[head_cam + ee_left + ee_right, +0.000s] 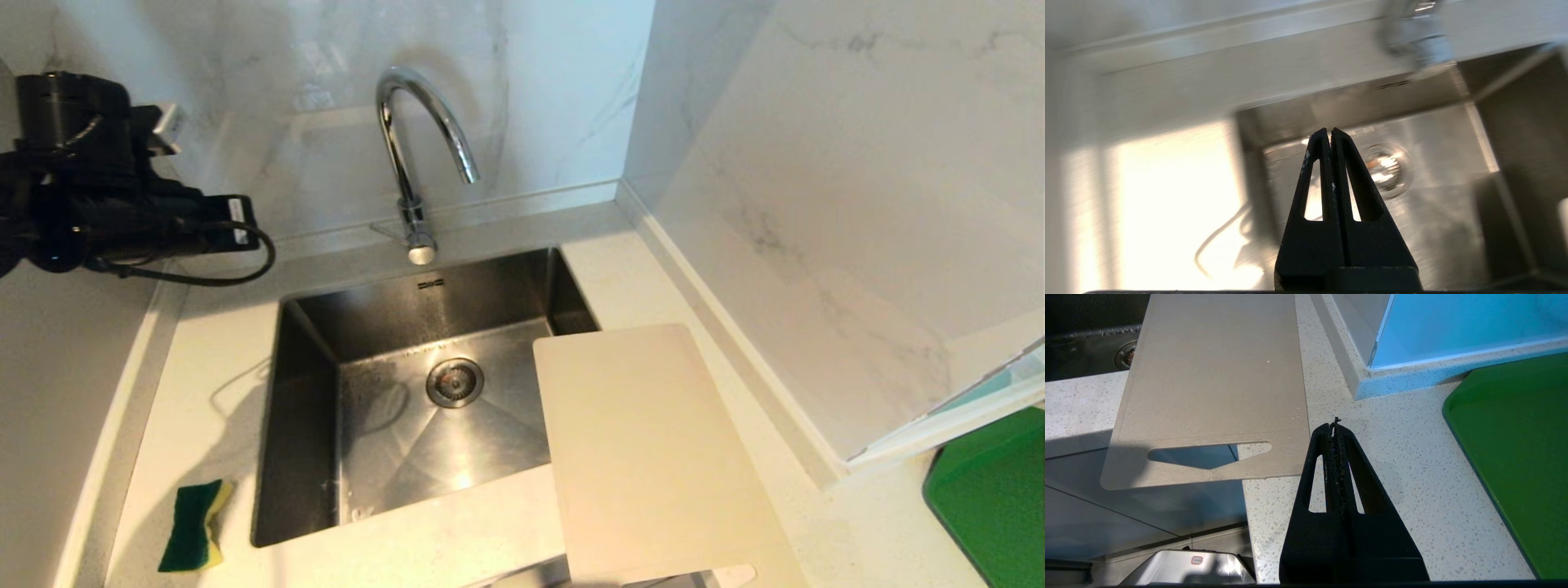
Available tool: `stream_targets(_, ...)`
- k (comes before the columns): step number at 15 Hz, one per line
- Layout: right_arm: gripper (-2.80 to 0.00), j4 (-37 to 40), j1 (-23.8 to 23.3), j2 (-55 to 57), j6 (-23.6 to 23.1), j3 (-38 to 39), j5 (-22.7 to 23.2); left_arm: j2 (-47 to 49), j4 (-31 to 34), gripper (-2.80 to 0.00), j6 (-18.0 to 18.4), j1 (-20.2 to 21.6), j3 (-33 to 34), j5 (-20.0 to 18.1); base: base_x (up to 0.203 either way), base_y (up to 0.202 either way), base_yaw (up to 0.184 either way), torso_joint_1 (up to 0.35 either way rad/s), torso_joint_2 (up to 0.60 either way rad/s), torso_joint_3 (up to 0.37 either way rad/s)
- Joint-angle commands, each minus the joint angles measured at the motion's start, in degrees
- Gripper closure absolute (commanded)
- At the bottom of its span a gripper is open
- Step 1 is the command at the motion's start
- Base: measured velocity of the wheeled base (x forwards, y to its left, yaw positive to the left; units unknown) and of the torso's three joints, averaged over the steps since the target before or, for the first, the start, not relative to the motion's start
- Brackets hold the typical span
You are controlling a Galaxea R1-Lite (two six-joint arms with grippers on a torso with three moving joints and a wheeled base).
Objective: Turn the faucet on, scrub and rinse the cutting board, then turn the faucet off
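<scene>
Head view shows the task apparently finished: no water runs from the faucet (412, 155), which stands at 12 o'clock behind the sink (310, 425), and the basin looks wet around the drain (455, 382). At about 4 o'clock from the drain, the board (653, 457) lies flat across the sink's right rim and the bench (204, 367), one corner hanging over the basin and its near end jutting past the bench's front edge; in the right wrist view the handle slot sits at that overhanging end. It looks clean and dry, but I judge that it has been scrubbed and rinsed. On the bench at 8 o'clock from the drain, just beside the sink's near left corner, lies the sponge (194, 525). Up at 10 o'clock the left arm (106, 188) hangs in the air, well apart from the faucet, and its wrist view shows the left gripper (1329, 130) with fingers pressed together on nothing, above the basin's left side. Near the board's right edge, over bare bench, the right gripper (1335, 426) also has its fingers together and empty, with a green mat (1519, 457) further right. Nothing remains but drawing the arms back
</scene>
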Motion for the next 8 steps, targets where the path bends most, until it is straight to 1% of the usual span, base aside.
stream_targets(1, 0.00, 0.0, 0.0, 0.1, -0.1, 0.1, 0.0, -9.2, 0.0, 0.00, 1.1, 6.6, 6.7, -3.4, 0.000, 0.000, 0.000, 0.000, 0.00, 0.000)
stream_targets(3, 0.00, 0.0, 0.0, 0.1, -0.1, 0.1, 0.0, -13.8, -0.3, 0.00, 2.8, 13.7, 11.8, -7.5, 0.000, 0.000, 0.000, 0.000, 0.00, 0.000)
stream_targets(4, 0.00, 0.0, 0.0, 0.1, -0.1, 0.1, 0.0, -16.2, -0.4, 0.00, 3.4, 16.4, 14.1, -9.5, 0.000, 0.000, 0.000, 0.000, 0.00, 0.000)
stream_targets(5, 0.00, 0.0, 0.0, 0.1, -0.1, 0.1, 0.0, -18.6, -0.5, 0.00, 3.8, 18.2, 16.6, -11.2, 0.000, 0.000, 0.000, 0.000, 0.00, 0.000)
stream_targets(6, 0.00, 0.0, 0.0, 0.1, -0.1, 0.1, 0.0, -20.8, -0.5, 0.00, 3.9, 19.0, 19.1, -12.0, 0.000, 0.000, 0.000, 0.000, 0.00, 0.000)
stream_targets(8, 0.00, 0.0, 0.0, 0.1, -0.1, 0.1, 0.0, -25.4, -0.6, 0.00, 4.0, 19.8, 23.6, -12.5, 0.000, 0.000, 0.000, 0.000, 0.00, 0.000)
